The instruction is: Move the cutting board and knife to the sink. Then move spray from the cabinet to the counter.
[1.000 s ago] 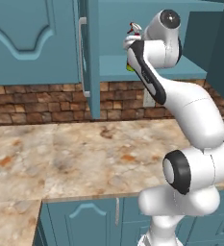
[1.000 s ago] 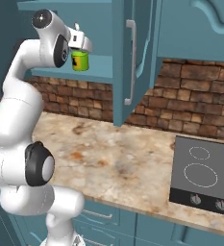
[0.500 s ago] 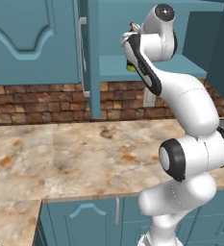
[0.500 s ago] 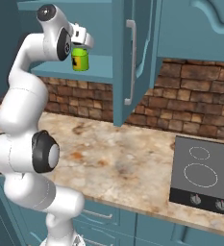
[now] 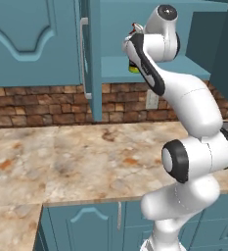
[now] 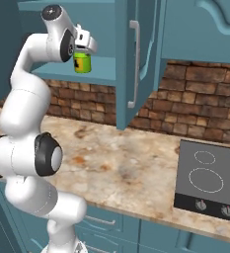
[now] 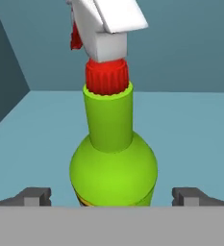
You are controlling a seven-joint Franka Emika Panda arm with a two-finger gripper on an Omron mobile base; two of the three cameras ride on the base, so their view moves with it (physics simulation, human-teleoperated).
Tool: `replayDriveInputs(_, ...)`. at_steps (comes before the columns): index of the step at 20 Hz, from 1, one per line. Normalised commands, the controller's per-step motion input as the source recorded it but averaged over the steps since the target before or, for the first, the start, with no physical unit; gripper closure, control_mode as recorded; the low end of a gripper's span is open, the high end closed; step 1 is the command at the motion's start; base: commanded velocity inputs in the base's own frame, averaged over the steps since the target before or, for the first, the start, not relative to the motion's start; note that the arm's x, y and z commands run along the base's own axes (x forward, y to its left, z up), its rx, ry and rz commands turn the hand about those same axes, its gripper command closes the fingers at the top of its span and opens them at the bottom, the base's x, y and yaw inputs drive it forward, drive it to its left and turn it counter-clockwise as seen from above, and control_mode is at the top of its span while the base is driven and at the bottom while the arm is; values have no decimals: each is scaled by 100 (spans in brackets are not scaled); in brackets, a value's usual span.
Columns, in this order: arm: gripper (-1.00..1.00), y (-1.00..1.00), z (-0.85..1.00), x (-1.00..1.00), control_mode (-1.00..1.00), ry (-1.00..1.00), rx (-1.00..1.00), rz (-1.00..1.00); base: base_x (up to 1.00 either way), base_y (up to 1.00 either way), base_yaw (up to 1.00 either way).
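Observation:
A bright green spray (image 7: 113,158) with a red collar and white trigger head stands upright on the pale blue shelf (image 6: 104,68) of the open teal cabinet (image 6: 136,54). My gripper (image 7: 112,196) is open, with one dark fingertip (image 7: 34,194) on each side of the bottle's lower body and a gap left on both sides. In the right base view the spray (image 6: 82,62) sits just past my hand. In the left base view the arm hides most of the spray (image 5: 133,69). The cutting board, knife and sink are out of view.
The open cabinet door (image 5: 88,54) hangs edge-on beside the shelf, above the counter (image 5: 86,157). A black cooktop (image 6: 210,178) lies on the counter to the right. A brick backsplash (image 6: 185,104) runs behind.
The arm has stretched up and into the cabinet, bringing the hand closer to the spray. The jaws stayed open and the bottle has not moved.

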Motion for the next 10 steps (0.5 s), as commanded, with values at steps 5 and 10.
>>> replayDriveInputs(5,-100,0,-4,28,-100,0,0,1,0,0,0)
replayDriveInputs(10,-100,0,-3,39,-100,0,0,0,0,0,0)
